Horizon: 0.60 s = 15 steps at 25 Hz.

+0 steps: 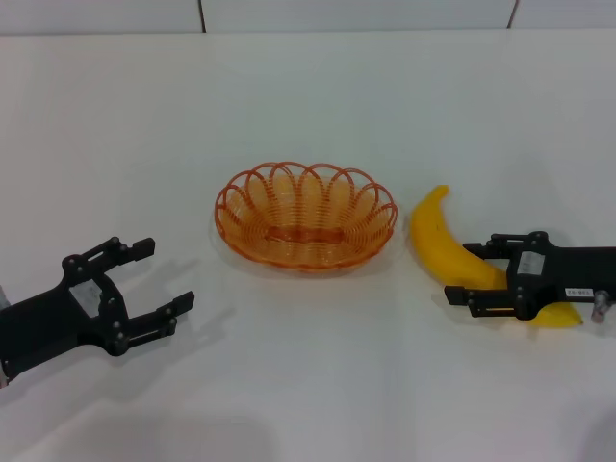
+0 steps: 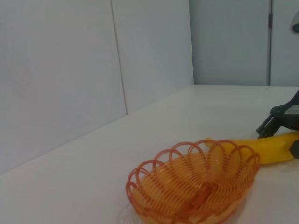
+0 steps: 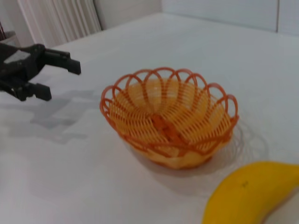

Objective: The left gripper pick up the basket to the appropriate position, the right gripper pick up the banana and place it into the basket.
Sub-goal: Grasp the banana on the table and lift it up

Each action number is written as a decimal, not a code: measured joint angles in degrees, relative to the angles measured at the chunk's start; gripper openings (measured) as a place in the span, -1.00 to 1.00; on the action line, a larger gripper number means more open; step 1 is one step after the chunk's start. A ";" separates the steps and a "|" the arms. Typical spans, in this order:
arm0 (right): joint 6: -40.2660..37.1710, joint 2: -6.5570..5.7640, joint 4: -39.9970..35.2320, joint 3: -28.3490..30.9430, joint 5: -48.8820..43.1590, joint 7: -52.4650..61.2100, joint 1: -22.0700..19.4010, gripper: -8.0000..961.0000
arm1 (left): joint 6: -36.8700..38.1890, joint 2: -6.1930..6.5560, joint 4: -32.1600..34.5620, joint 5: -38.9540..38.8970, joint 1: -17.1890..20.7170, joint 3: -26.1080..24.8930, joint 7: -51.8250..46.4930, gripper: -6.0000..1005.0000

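The orange wire basket (image 1: 306,217) stands upright in the middle of the white table; it also shows in the left wrist view (image 2: 194,189) and the right wrist view (image 3: 170,121). The yellow banana (image 1: 445,245) lies on the table just right of the basket, apart from it. My right gripper (image 1: 466,272) is low at the table, with one finger on each side of the banana's middle, still open. My left gripper (image 1: 164,277) is open and empty, left of and nearer than the basket, and apart from it.
The white table (image 1: 308,96) runs back to a white panelled wall. Bare table surface lies between the left gripper and the basket and in front of the basket. In the right wrist view, the left gripper (image 3: 56,77) shows far off beyond the basket.
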 joint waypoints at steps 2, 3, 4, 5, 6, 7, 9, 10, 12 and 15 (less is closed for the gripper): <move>0.07 -0.07 -0.03 0.03 -0.30 0.96 0.03 0.57 | 0.01 0.00 -0.01 -0.01 -0.04 0.00 0.02 0.66; 0.08 -0.13 -0.17 0.07 -0.31 1.40 0.00 0.57 | 0.02 0.00 -0.02 -0.02 -0.06 0.01 0.03 0.66; 0.09 -0.21 -0.39 0.09 -0.31 1.84 -0.09 0.57 | 0.03 0.00 -0.03 -0.03 -0.06 0.01 0.06 0.66; 0.10 -0.21 -0.77 0.09 -0.31 2.32 -0.24 0.57 | 0.04 -0.01 -0.03 -0.03 -0.06 0.02 0.10 0.66; 0.10 -0.20 -1.11 0.07 -0.33 2.66 -0.37 0.57 | 0.07 -0.01 -0.04 -0.04 -0.06 0.02 0.14 0.66; 0.11 -0.16 -1.50 0.04 -0.34 2.96 -0.52 0.57 | 0.11 -0.02 -0.05 -0.05 -0.06 0.02 0.15 0.66; 0.12 -0.07 -1.85 0.05 -0.36 3.33 -0.64 0.57 | 0.16 -0.03 -0.07 -0.06 -0.06 0.03 0.16 0.66; 0.12 -0.07 -2.00 0.07 -0.37 3.61 -0.65 0.57 | 0.18 -0.03 -0.07 -0.06 -0.06 0.02 0.16 0.66; 0.13 -0.12 -2.60 0.03 -0.60 4.69 -0.72 0.57 | 0.31 -0.04 -0.07 -0.08 -0.05 0.02 0.17 0.66; -0.04 -0.21 -2.82 -0.03 -1.31 5.02 -0.77 0.57 | 0.93 -0.04 -0.08 -0.08 0.01 0.02 0.19 0.66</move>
